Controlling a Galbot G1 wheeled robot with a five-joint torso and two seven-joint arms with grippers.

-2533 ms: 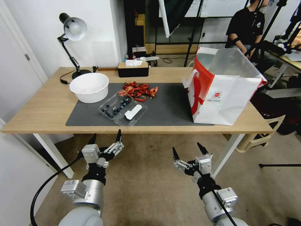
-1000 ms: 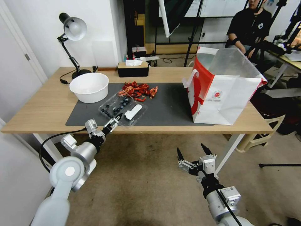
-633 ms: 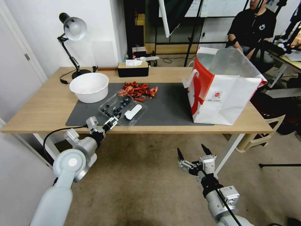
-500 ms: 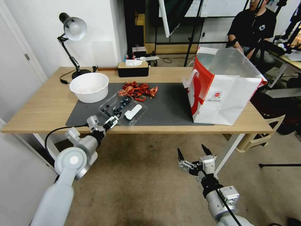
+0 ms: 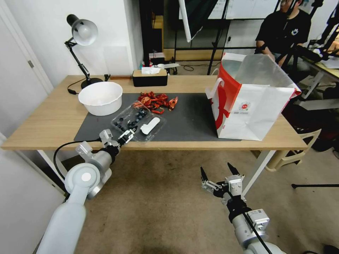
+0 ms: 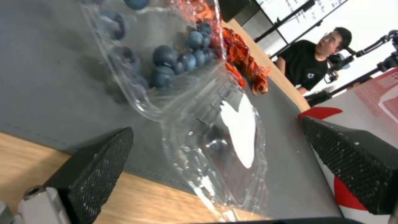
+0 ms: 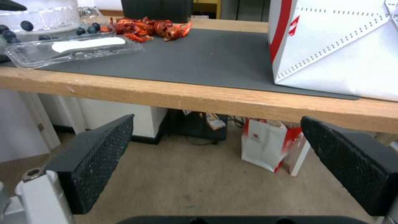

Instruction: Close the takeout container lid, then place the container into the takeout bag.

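Clear plastic, the takeout container lies open on the dark mat, with the lid flat beside the berry half. The left gripper sits at the table edge, fingers spread wide, just at the lid's near corner. The job is at the first step: the lid likely needs lifting and folding over. The right gripper waits low, wide open too. The left wrist view shows the lid's white sticker up close; the head view shows the takeout bag, well apart.
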